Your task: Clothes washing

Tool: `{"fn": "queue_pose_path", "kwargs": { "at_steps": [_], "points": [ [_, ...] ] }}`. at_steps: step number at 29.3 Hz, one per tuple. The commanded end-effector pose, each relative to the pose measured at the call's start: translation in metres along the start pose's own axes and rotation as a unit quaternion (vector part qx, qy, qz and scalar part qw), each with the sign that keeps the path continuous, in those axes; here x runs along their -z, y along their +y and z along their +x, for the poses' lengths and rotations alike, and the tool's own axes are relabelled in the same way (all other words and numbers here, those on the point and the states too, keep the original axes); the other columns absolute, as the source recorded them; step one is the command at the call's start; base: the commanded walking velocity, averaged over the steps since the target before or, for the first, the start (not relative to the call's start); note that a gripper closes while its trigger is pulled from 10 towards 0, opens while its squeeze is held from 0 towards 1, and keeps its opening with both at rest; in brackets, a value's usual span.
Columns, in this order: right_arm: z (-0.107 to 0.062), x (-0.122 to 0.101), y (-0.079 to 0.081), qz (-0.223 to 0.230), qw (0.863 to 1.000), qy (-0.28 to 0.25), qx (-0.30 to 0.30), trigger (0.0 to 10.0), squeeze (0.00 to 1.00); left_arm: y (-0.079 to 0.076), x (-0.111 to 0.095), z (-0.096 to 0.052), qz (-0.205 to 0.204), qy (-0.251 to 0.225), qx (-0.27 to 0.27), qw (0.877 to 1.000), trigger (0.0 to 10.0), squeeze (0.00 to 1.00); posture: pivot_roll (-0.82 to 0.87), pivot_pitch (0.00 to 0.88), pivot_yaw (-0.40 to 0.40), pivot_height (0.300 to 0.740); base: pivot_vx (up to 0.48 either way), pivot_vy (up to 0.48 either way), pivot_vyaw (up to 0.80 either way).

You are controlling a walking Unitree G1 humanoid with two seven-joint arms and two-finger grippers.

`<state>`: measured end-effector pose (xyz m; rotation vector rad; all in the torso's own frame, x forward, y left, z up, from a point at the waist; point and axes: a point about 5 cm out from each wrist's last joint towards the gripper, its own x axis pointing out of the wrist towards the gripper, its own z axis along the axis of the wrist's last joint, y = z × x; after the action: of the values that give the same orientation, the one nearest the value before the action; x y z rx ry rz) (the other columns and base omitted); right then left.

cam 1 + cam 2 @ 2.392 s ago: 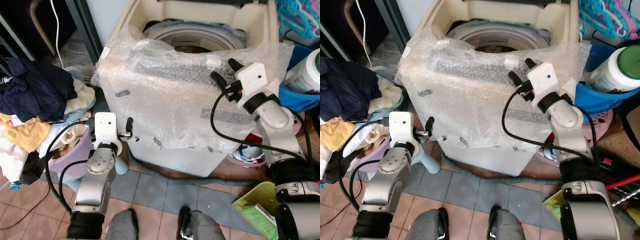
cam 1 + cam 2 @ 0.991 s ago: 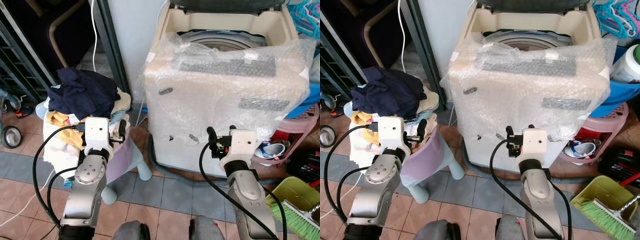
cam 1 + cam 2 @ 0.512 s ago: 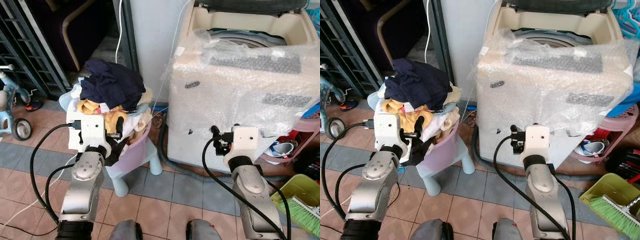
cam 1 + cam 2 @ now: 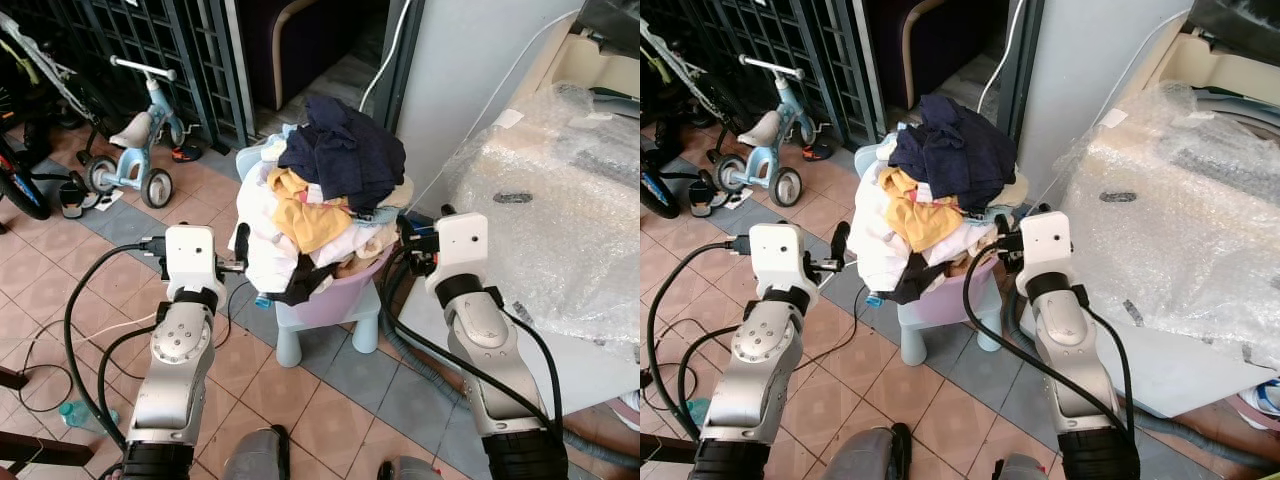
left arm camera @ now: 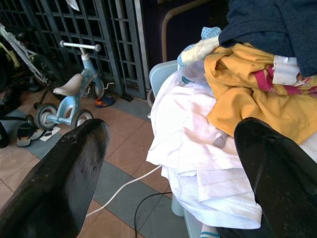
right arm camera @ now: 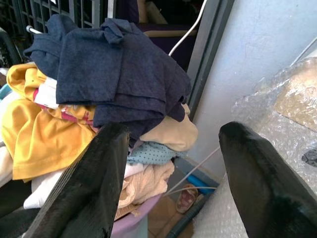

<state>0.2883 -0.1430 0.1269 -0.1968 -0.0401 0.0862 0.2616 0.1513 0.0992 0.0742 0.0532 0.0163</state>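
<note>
- Both arms have come to flank the laundry; the camera has swung left since the earlier frames.
- Left gripper (image 4: 240, 250) hangs at 9 o'clock of the heaped pile of mixed clothes (image 4: 325, 205), jaws apart and empty.
- Right gripper (image 4: 408, 240) sits at 3 o'clock of it, jaws likewise apart.
- The pile rests in a lilac plastic basin on a small pale blue plastic stool.
- At 2 o'clock stands the bubble-wrapped cream washing machine (image 4: 560, 220); at 10 o'clock, a pale blue child's tricycle (image 4: 135, 135).

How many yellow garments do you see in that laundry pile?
1. A yellow garment lies in the middle of the laundry pile, under the dark navy clothes and over the white ones. More may be buried out of sight.
</note>
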Motion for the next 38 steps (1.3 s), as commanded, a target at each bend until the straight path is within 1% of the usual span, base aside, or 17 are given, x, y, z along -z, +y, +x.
{"fn": "queue_pose_path", "kwargs": {
  "at_steps": [1, 3, 7, 9, 11, 12, 14, 17, 21, 22, 25, 28, 30, 31, 32, 33, 38],
  "points": [
    [-0.008, 0.008, 0.002, 0.000, 1.000, 0.012, -0.001, 10.0, 0.00, 0.009, 0.000, -0.004, 0.005, 0.001, -0.021, 1.000, 10.0, 0.00, 0.04, 0.095, 0.012, 0.740, 0.000, 0.000, 0.00],
    [-0.013, 0.011, 0.004, 0.020, 1.000, 0.016, -0.014, 10.0, 0.00, 0.013, 0.003, -0.007, 0.001, 0.012, -0.029, 1.000, 10.0, 0.00, 0.04, 0.094, 0.011, 0.740, 0.000, 0.000, 0.00],
    [-0.028, 0.021, -0.001, -0.004, 1.000, 0.018, 0.023, 10.0, 0.00, 0.016, 0.009, -0.013, 0.009, 0.027, -0.029, 0.999, 10.0, 0.00, 0.03, 0.099, 0.019, 0.740, 0.000, 0.000, 0.00],
    [-0.030, 0.024, 0.005, 0.016, 0.999, 0.037, -0.025, 10.0, 0.00, 0.014, 0.009, -0.012, 0.009, 0.027, -0.013, 1.000, 10.0, 0.00, 0.02, 0.117, 0.024, 0.740, 0.000, 0.000, 0.00],
    [-0.033, 0.019, 0.008, 0.058, 0.997, 0.024, -0.048, 10.0, 0.00, 0.011, 0.006, -0.010, 0.001, 0.015, 0.000, 1.000, 10.0, 0.00, 0.01, 0.128, 0.030, 0.740, 0.000, 0.000, 0.00],
    [-0.034, 0.018, 0.007, 0.061, 0.997, 0.021, -0.048, 10.0, 0.00, 0.010, 0.006, -0.010, -0.001, 0.013, 0.002, 1.000, 10.0, 0.00, 0.00, 0.119, 0.030, 0.740, 0.000, 0.000, 0.00],
    [-0.031, 0.014, -0.001, 0.044, 0.999, 0.011, -0.018, 10.0, 0.00, 0.008, 0.001, -0.005, -0.012, 0.010, -0.006, 1.000, 10.0, 0.00, -0.01, 0.127, 0.032, 0.740, 0.000, 0.000, 0.00],
    [-0.029, 0.013, -0.004, 0.038, 0.999, 0.011, -0.012, 10.0, 0.00, 0.005, -0.002, -0.003, -0.018, 0.005, -0.004, 1.000, 10.0, 0.00, -0.01, 0.129, 0.034, 0.740, 0.000, 0.000, 0.00],
    [-0.028, 0.011, -0.005, -0.002, 1.000, 0.005, -0.021, 10.0, 0.00, 0.002, -0.005, -0.004, -0.023, -0.002, -0.001, 1.000, 10.0, 0.00, -0.01, 0.132, 0.033, 0.740, 0.000, 0.000, 0.00],
    [-0.027, 0.012, -0.006, -0.036, 0.999, 0.006, -0.017, 10.0, 0.00, 0.001, -0.005, -0.005, -0.023, -0.002, 0.003, 1.000, 10.0, 0.00, -0.01, 0.129, 0.032, 0.740, 0.000, 0.000, 0.00],
    [-0.026, 0.013, -0.001, -0.010, 0.999, 0.012, -0.029, 10.0, 0.00, 0.000, -0.003, -0.008, -0.026, 0.001, 0.005, 1.000, 10.0, 0.00, -0.01, 0.125, 0.027, 0.740, 0.310, 0.000, 0.00],
    [-0.022, 0.011, 0.001, -0.041, 0.999, 0.004, -0.017, 10.0, 0.00, -0.001, -0.003, -0.008, -0.027, 0.001, 0.005, 1.000, 10.0, 0.00, -0.01, 0.122, 0.024, 0.740, 0.354, 0.000, 0.00],
    [-0.020, 0.012, 0.003, -0.041, 0.999, 0.015, -0.028, 10.0, 0.00, -0.002, -0.004, -0.006, -0.029, -0.001, 0.006, 1.000, 10.0, 0.00, -0.01, 0.122, 0.022, 0.740, 0.401, 0.000, 0.00],
    [-0.020, 0.012, 0.004, -0.011, 0.999, 0.022, -0.044, 10.0, 0.38, -0.003, -0.005, -0.005, -0.031, -0.003, 0.007, 0.999, 10.0, 0.00, 0.00, 0.126, 0.021, 0.740, 0.405, 0.000, 0.00],
    [-0.021, 0.011, 0.004, 0.011, 0.999, 0.020, -0.049, 10.0, 0.85, -0.003, -0.005, -0.005, -0.033, -0.004, 0.008, 0.999, 10.0, 0.00, 0.00, 0.124, 0.020, 0.740, 0.405, 0.000, 0.00],
    [-0.020, 0.011, 0.004, 0.015, 0.998, 0.018, -0.051, 10.0, 1.00, -0.003, -0.006, -0.005, -0.033, -0.004, 0.009, 0.999, 10.0, 0.00, 0.00, 0.122, 0.020, 0.740, 0.405, 0.000, 0.00],
    [-0.016, 0.006, -0.001, 0.003, 0.999, -0.001, -0.042, 10.0, 1.00, -0.004, -0.004, -0.005, -0.031, 0.000, 0.008, 0.999, 10.0, 0.00, 0.00, 0.112, 0.021, 0.740, 0.400, 0.000, 0.00]
  ]
}}
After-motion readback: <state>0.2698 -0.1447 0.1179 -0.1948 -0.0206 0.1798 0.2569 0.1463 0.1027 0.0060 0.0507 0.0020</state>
